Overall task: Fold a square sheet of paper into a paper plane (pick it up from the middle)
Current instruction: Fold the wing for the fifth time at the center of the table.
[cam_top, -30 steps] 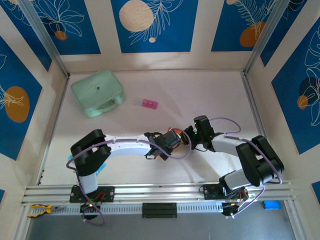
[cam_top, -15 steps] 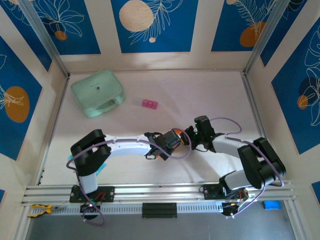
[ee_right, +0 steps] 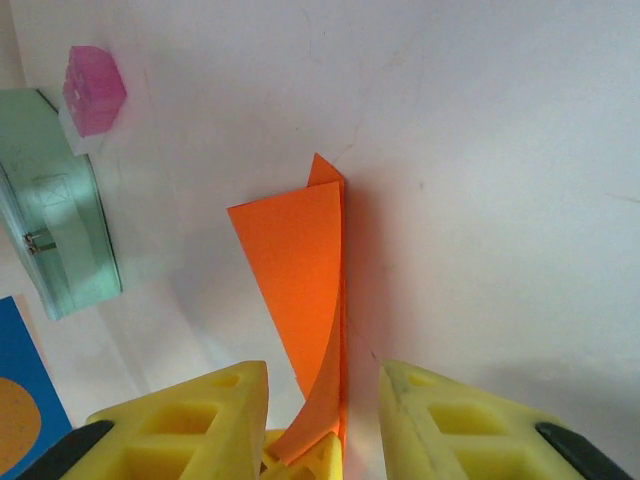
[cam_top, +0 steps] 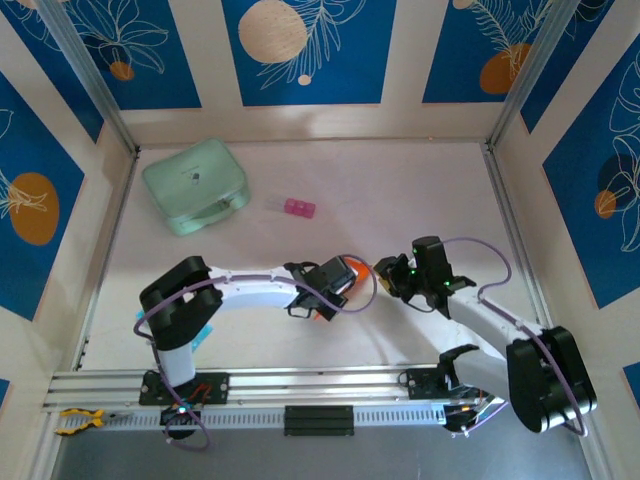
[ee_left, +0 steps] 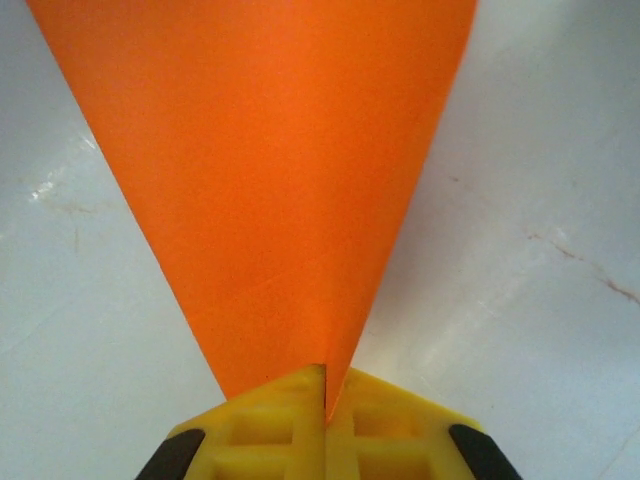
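The thin bright orange paper point(ee_left: 285, 170), folded into a narrow wedge, is held by the left gripper point(ee_left: 325, 388). Its two yellow fingers point(ee_left: 265, 425) are pressed together on the narrow end of the wedge, with no gap between them. In the left wrist view the long axis of the orange paper runs straight away from this gripper. The point is in the jaws and the wide end is far from them.

In the top view the orange paper point(cam_top: 358, 268) sits a little nearer than the middle of the white table point(cam_top: 400, 190), between the left gripper point(cam_top: 345, 276) and the right gripper point(cam_top: 386, 276).

The right gripper point(ee_right: 322, 400) is partly open. Its yellow fingers point(ee_right: 195, 415) stand apart on both sides of the orange paper point(ee_right: 300, 270) and hold nothing. In this view the paper runs up from between them to a small pointed tip. Its right edge is straight, and one layer curls away to the left.

Bare white table shows on both sides of the wedge in the two wrist views. The mint-green rounded case point(cam_top: 195, 185) and the small pink block point(cam_top: 298, 208) lie well apart from the paper, toward the far left. The side walls of the table are also far from it.
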